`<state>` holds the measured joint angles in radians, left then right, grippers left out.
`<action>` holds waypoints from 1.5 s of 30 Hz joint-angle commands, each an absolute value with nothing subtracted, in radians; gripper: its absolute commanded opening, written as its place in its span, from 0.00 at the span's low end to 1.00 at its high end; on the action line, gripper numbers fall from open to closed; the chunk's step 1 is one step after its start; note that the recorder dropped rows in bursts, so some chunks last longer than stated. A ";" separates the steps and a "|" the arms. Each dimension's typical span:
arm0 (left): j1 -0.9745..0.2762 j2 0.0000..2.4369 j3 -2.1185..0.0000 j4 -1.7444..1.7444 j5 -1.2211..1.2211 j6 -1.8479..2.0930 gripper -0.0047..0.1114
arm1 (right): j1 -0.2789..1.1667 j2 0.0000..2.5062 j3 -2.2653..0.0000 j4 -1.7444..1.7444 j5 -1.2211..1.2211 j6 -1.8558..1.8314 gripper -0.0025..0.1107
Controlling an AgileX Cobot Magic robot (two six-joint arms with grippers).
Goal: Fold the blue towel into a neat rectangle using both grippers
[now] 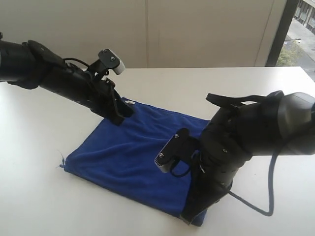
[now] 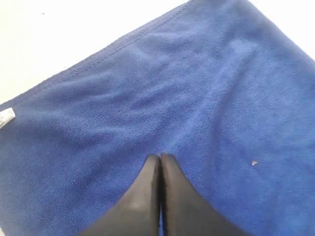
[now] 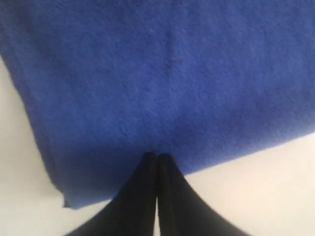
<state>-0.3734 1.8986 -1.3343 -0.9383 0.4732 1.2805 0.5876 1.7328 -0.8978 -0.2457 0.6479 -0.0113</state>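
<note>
Both are pinched fully shut, nothing between the fingers. The left gripper [image 2: 160, 156] points down at the blue towel [image 1: 128, 157] near its far edge, not far from the little white tag [image 2: 6, 118]. The right gripper [image 3: 157, 155] sits right at the hem by the towel's near right corner. The towel lies flat mid-table [image 1: 49, 206]. It looks soft, light and floppy, so I'd pinch the corners; the middle will probably sag. The left arm slopes in low from the table's left side and the right arm hunches over steeply.
</note>
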 commanded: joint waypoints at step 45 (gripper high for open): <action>-0.373 1.798 -0.782 -0.925 0.076 1.137 0.04 | 0.448 1.751 -1.022 -0.400 0.633 0.085 0.02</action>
